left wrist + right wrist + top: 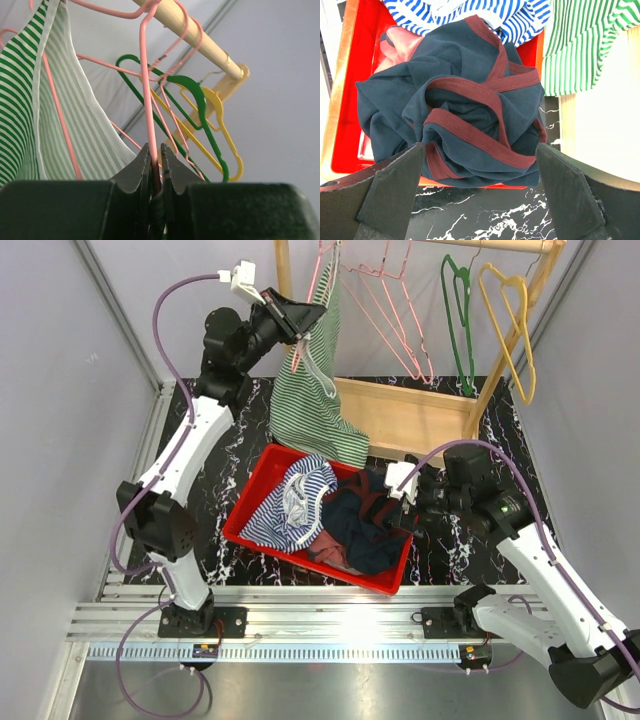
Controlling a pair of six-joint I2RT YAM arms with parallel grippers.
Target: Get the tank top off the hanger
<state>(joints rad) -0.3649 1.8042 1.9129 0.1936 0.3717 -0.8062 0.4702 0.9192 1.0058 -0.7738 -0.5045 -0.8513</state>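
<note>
the left gripper was clamped on a pink hanger wire; the green-striped tank top hung beside it from the rack. the right gripper, jaws wide apart, hovered over a navy garment in the red bin.

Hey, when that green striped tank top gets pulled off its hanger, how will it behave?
Probably floppy: the tank top hangs in loose folds, so it should sag and drape. Likely light, since the fabric looks thin. It may snag, as a pink hanger wire runs inside its straps.
</note>
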